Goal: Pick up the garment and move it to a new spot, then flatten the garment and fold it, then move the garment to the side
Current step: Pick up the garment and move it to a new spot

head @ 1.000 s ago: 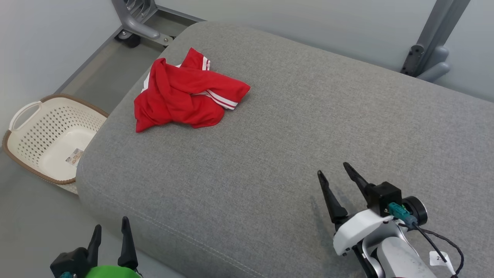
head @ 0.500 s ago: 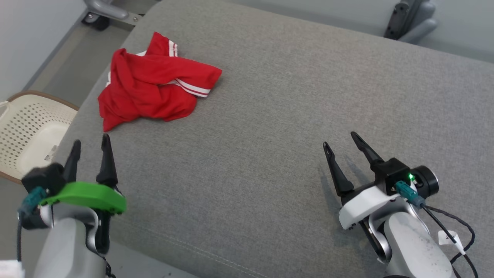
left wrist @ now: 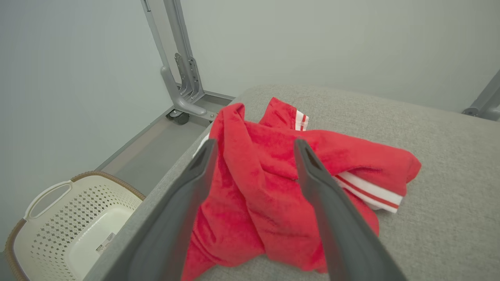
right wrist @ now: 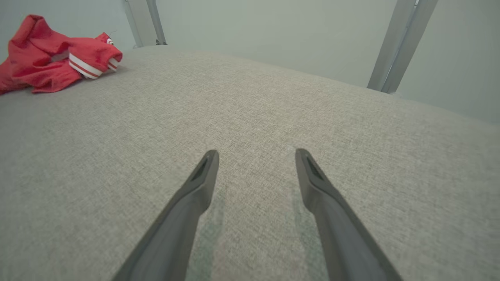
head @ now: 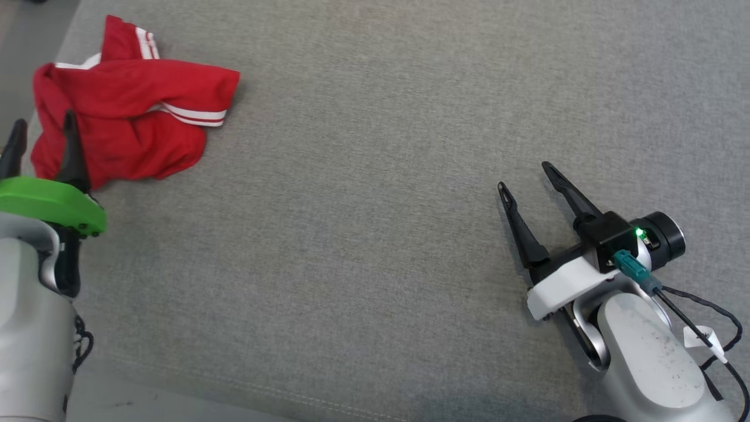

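Closest to me, my right forearm comes in at the lower right of the head view, a black cable with a white tag trailing off it and a small green light lit by the wrist. My right pincer (head: 524,175) is spread wide with nothing between its fingers, and it sits low over bare grey cushion (head: 375,234); in its own wrist view faint shadows lie under both fingers, but I cannot tell whether the tips touch the fabric. On the other side my left arm rises along the left edge, with a green collar at the wrist. My left pincer (head: 45,117) is spread just as wide and holds nothing. Its fingertips overlap the near edge of the garment (head: 135,117) in the head view, and in the left wrist view the two fingers frame the red heap, though I cannot tell whether they touch it. The garment is red with white stripes at a cuff, crumpled in a loose pile near the cushion's far left corner, well apart from my right pincer. Past that corner, down on the floor, stands a cream basket (left wrist: 78,218) with a brown rim and a perforated wall. Farther back, a grey metal frame (left wrist: 179,78) on a small caster stands against a pale wall (left wrist: 351,39).
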You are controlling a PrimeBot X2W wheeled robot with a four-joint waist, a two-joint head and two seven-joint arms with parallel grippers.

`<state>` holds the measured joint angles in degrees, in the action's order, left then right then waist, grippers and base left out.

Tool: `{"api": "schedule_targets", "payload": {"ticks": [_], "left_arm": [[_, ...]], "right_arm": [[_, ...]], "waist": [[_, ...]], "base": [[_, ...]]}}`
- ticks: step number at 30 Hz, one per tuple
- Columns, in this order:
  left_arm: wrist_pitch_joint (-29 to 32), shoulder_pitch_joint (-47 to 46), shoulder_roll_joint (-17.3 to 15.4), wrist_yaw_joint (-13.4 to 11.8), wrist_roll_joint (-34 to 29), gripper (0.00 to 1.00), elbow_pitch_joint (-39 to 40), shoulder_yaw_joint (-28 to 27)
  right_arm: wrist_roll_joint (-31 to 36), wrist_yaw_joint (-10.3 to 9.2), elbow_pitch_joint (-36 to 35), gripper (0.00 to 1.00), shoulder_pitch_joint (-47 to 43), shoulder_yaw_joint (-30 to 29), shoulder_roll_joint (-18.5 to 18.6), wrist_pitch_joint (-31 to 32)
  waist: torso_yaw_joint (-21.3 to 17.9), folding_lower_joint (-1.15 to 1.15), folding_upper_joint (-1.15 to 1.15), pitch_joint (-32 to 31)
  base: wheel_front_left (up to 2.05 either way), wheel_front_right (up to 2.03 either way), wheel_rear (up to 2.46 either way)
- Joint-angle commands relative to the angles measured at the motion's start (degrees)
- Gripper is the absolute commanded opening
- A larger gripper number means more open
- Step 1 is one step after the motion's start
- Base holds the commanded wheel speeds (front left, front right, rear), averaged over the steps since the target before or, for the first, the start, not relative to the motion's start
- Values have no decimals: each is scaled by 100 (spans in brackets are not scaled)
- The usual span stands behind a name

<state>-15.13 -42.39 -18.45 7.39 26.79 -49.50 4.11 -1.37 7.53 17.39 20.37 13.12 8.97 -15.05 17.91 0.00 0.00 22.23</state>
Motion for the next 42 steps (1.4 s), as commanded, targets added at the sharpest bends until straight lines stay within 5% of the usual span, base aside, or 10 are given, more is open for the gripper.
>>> {"api": "schedule_targets", "payload": {"ticks": [1, 9, 11, 22, 27, 38, 39, 40, 42], "left_arm": [[-1, -142, -115, 15, 67, 100, -121, -23], [0, -596, -265, -249, -71, 100, -1022, -162], [0, -639, -293, -387, -73, 0, -1073, -258], [0, -125, -195, -291, -574, 0, 170, -629], [-1, 111, -209, -328, -715, 0, 128, -942], [0, 910, 7, -46, -873, 0, 1363, -1499], [0, 1025, 69, -36, -924, 28, 1544, -1494], [0, 1153, 124, -36, -966, 100, 1701, -1490], [0, 1466, 281, -16, -1082, 100, 1939, -1443]], "right_arm": [[35, -8, -39, 100, 118, -2, 29, -16], [51, -8, -135, 100, 203, 31, 3, -15], [64, -8, -148, 100, 206, 27, -5, -14], [-63, -8, -51, 100, 74, -74, -246, -9], [-128, -8, 55, 100, 2, -25, -339, -9], [-270, -8, 199, 100, -341, -190, -521, -10], [-285, -8, 202, 100, -392, -202, -541, -10], [-297, -8, 199, 100, -444, -207, -552, -10], [-335, -8, 225, 100, -569, -197, -576, -10]], "waist": [[-437, 0, 0, 407], [-825, 0, 0, 627], [-884, 0, 0, 638], [-943, 0, 0, 250], [-1003, 0, 0, 13], [-1190, 0, 0, -812], [-1213, 0, 0, -930], [-1235, 0, 0, -1033], [-1286, 0, 0, -1245]], "base": [[0, 0, 0], [0, 0, 0], [0, 0, 0], [0, 0, 0], [0, 0, 0], [0, 0, 0], [0, 0, 0], [0, 0, 0], [0, 0, 0]]}}
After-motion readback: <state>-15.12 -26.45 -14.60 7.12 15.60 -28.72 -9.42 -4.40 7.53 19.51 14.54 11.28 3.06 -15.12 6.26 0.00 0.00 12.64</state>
